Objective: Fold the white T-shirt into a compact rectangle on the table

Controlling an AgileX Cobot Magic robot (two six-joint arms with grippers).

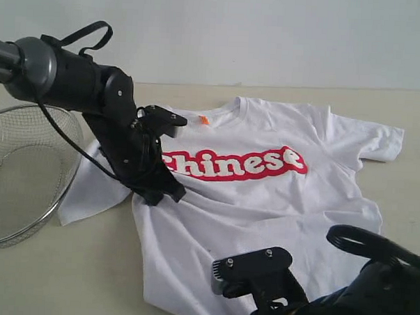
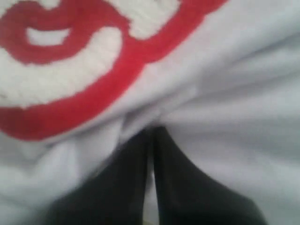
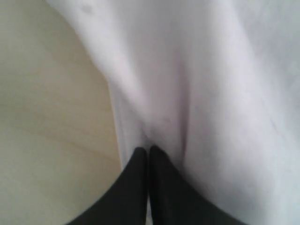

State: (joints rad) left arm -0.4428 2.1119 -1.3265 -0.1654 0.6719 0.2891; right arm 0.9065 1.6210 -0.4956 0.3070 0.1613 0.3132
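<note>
A round wire basket [image 1: 21, 177] sits at the far left of the counter [image 1: 65, 277] in the exterior view. One sleeve of the white T-shirt [image 1: 263, 209] lies just beside its rim; whether cloth and wire touch cannot be told. The left arm [image 1: 74, 78] reaches in over the basket and angles down to the shirt's chest. The left fingers [image 1: 160, 190] meet the cloth at the start of the red lettering [image 1: 237, 164]. In the left wrist view these fingers [image 2: 136, 183] are pressed together, with white cloth gathered into creases at their tips. They are pinching a small fold of the shirt right below the red print [image 2: 61, 70].

The shirt lies spread out, print side up, across the middle and right of the counter. Its collar points toward the far wall, with a small orange tag [image 1: 205, 119] showing in the neck. The other sleeve is laid out flat at the far right, and the hem lies nearest the camera.

At the lower right, the right arm [image 1: 371, 290] comes in over the hem area, and its tips are hidden in the exterior view. The right wrist view shows the right fingers [image 3: 138, 183] closed tight on a ridge of plain white cloth at the shirt's edge. Bare counter [image 3: 47, 117] lies alongside.
</note>
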